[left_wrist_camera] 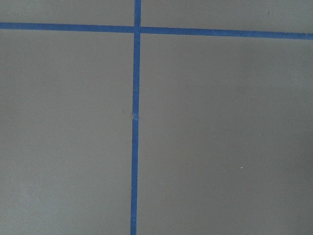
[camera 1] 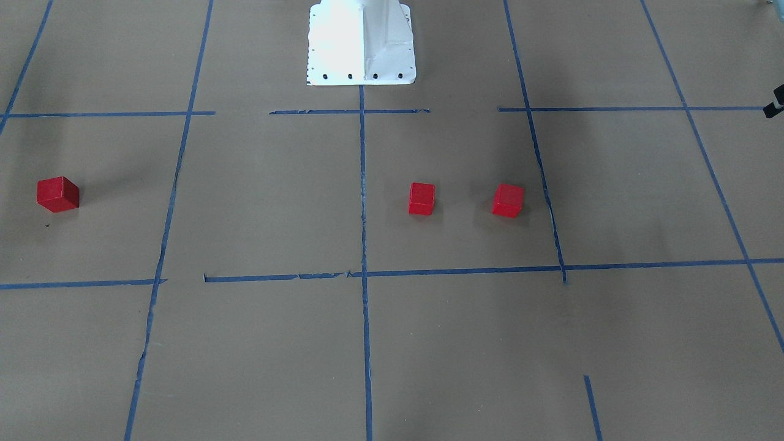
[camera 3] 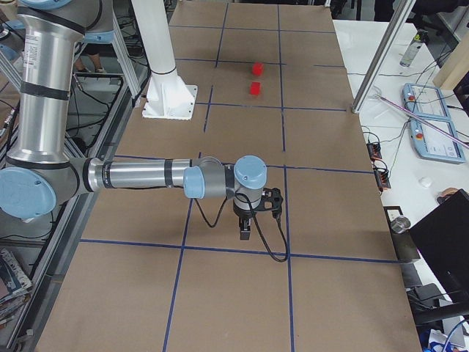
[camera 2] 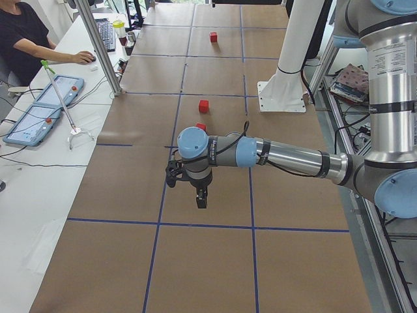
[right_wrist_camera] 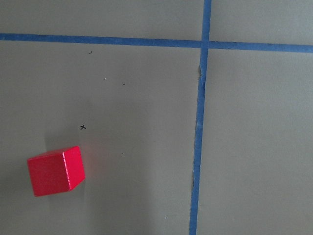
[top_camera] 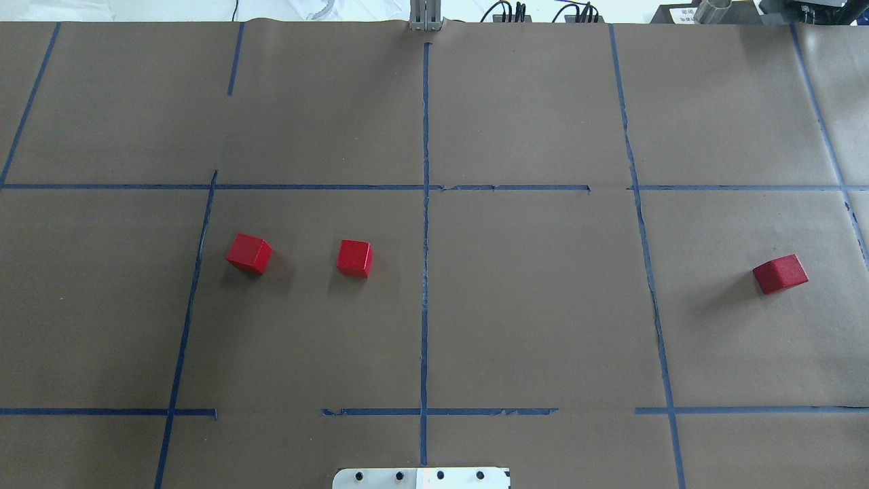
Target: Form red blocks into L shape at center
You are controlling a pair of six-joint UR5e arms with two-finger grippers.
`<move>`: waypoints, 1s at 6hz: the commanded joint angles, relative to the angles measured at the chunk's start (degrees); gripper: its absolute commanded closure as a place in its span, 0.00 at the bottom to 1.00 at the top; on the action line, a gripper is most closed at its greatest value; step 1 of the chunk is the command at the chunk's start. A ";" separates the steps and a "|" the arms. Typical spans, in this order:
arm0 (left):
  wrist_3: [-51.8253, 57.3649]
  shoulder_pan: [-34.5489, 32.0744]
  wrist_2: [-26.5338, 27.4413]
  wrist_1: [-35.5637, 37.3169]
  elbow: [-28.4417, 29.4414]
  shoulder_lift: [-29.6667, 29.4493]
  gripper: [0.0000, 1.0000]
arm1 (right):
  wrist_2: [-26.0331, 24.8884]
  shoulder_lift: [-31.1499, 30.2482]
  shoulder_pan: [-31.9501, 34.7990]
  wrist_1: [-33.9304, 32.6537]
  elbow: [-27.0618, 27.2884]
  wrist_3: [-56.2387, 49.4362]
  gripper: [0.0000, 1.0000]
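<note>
Three red blocks lie apart on the brown table. Two sit close together left of the centre tape line, the left block and the middle block. The third block lies far right. In the front view they are the third, the second and the first. The right wrist view shows one block at lower left. My left gripper hangs over bare paper, away from the blocks. My right gripper hangs near a tape crossing. I cannot tell whether either is open or shut.
The white robot base stands at the table's near-robot edge. Blue tape lines mark a grid. An operator sits at a side table with control pendants. A small dark part shows at the front view's right edge.
</note>
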 commanded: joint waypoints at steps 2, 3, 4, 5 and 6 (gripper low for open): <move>0.09 0.00 -0.01 -0.38 -0.15 0.44 0.00 | 0.00 -0.09 0.00 -0.09 -0.26 0.00 0.00; 0.09 0.00 -0.18 -0.04 -0.84 0.44 0.00 | -0.09 -0.09 0.00 0.00 -0.26 -0.09 0.00; -0.18 0.00 -0.18 0.14 -1.63 0.53 0.00 | 0.00 -0.09 0.00 0.00 -0.09 -0.09 0.00; -0.18 -0.09 -0.09 0.06 -2.16 0.70 0.00 | 0.09 -0.09 -0.09 0.00 0.00 -0.09 0.00; -0.27 0.00 -0.01 -0.03 -2.08 0.71 0.00 | 0.17 -0.09 -0.09 0.00 -0.09 -0.09 0.00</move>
